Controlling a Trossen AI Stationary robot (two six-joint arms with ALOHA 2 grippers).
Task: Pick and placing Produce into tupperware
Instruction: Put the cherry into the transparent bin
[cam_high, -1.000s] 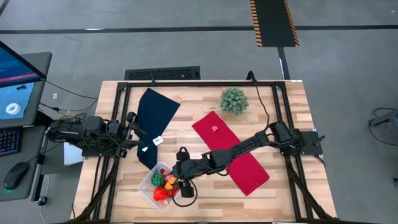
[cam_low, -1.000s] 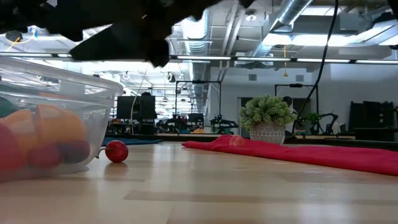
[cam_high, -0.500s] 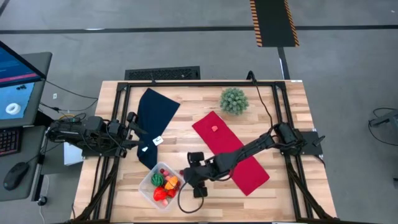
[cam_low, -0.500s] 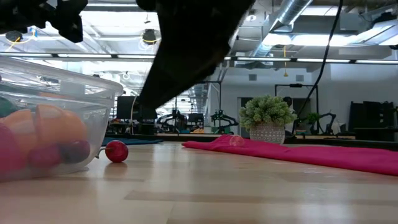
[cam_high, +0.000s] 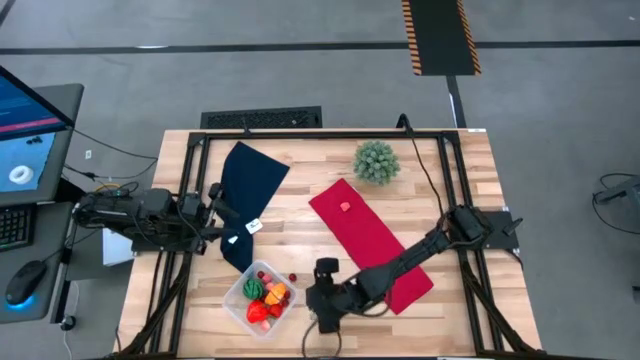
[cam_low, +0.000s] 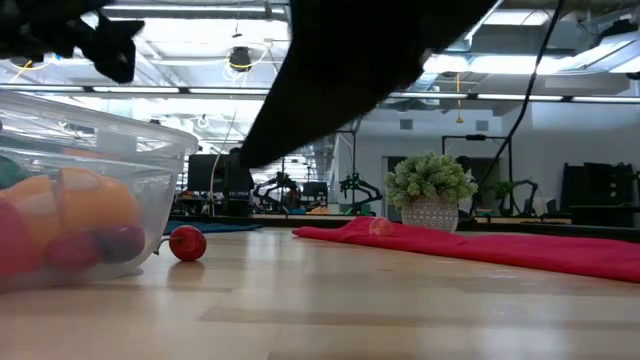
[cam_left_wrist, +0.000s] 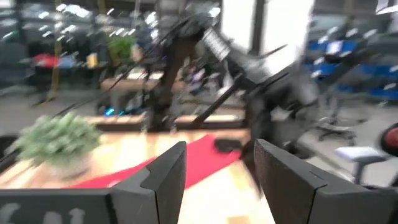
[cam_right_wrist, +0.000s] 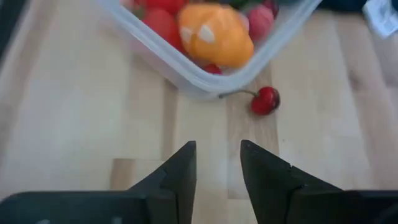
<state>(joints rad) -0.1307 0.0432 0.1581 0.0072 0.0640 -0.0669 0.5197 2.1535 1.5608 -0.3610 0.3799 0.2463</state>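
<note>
Tupperware (cam_high: 262, 298) holding produce (cam_high: 264, 296), stemmed cherry (cam_right_wrist: 265, 100) outside clear from wrist and low views, right claw (cam_right_wrist: 217, 163) spread, empty.

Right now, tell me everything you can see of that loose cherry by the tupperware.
The cherry is a small, round, glossy red toy with a thin dark stem curving toward the tupperware. It lies on the bare wooden table, just outside the clear box's wall on the side facing the red cloth; whether the stem tip touches the box is unclear. Nothing holds it: the right tool sits back from it, empty.
</note>
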